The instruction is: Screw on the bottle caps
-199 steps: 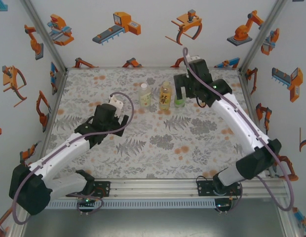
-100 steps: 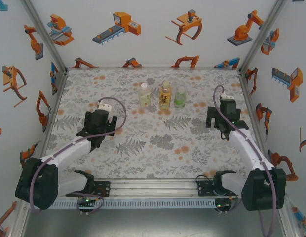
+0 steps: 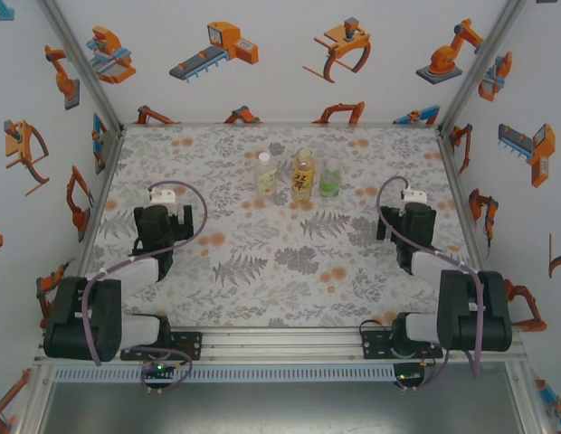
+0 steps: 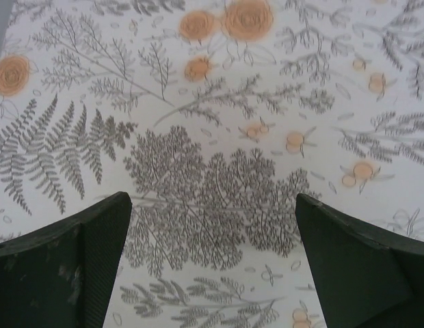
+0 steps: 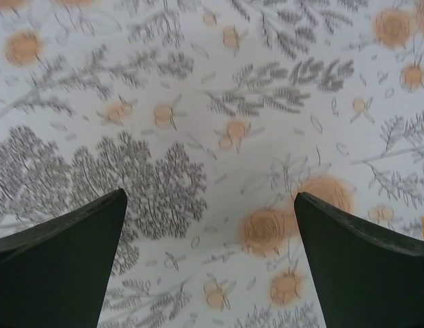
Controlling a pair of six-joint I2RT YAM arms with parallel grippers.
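Three bottles stand upright in a row at the back middle of the table: a pale-labelled one [image 3: 265, 175], a yellow-orange one [image 3: 302, 176] and a clear green-labelled one [image 3: 329, 179]. A white cap [image 3: 264, 157] tops the pale-labelled bottle; the tops of the other two are too small to read. My left gripper [image 3: 160, 228] hangs over the left side of the table, far from the bottles. It is open over bare patterned cloth [image 4: 212, 225]. My right gripper [image 3: 407, 226] hangs over the right side, also open with nothing between its fingers [image 5: 208, 225].
The floral table cover [image 3: 280, 262] spreads between the arms. White walls with orange robot pictures enclose the back and both sides. Aluminium frame posts [image 3: 90, 81] run along the corners. Both arms are folded back close to their bases.
The right gripper has come away from the green-labelled bottle and drawn back to the right side. The left arm has also pulled back, toward the left. The bottles have not moved.
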